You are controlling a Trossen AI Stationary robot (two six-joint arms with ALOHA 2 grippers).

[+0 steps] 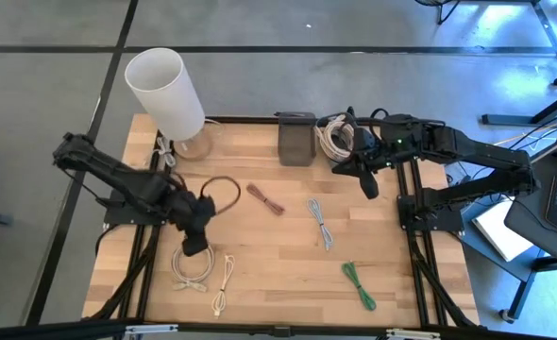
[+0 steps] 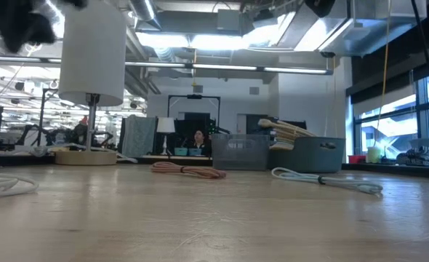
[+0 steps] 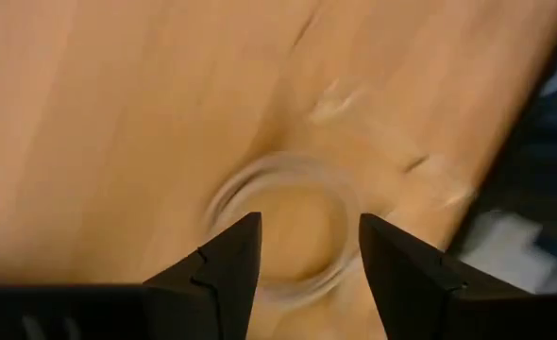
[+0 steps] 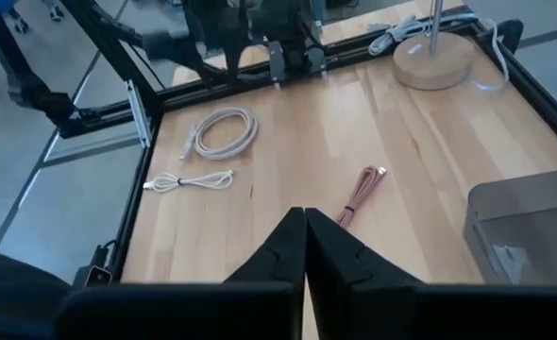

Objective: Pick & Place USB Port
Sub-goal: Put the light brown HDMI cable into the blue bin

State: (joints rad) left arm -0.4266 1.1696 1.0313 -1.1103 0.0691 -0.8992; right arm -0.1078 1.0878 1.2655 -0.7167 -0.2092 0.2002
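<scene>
Bin (image 1: 296, 144) beside bundled-cable tub (image 1: 333, 138); left gripper (image 1: 195, 247) apart, right gripper (image 1: 368, 188) together.

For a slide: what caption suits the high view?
Left gripper hovers open above a coiled white cable; right gripper, shut, waits near the grey bin.

Table (image 1: 288, 274) pale wood, smooth matt; lampshade (image 1: 165, 90) white, matt; bin (image 1: 296, 140) grey translucent plastic.

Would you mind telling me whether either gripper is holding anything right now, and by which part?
Nothing is held. The left gripper is open above the coiled white cable; the right gripper is shut on nothing, raised near the bin.
</scene>
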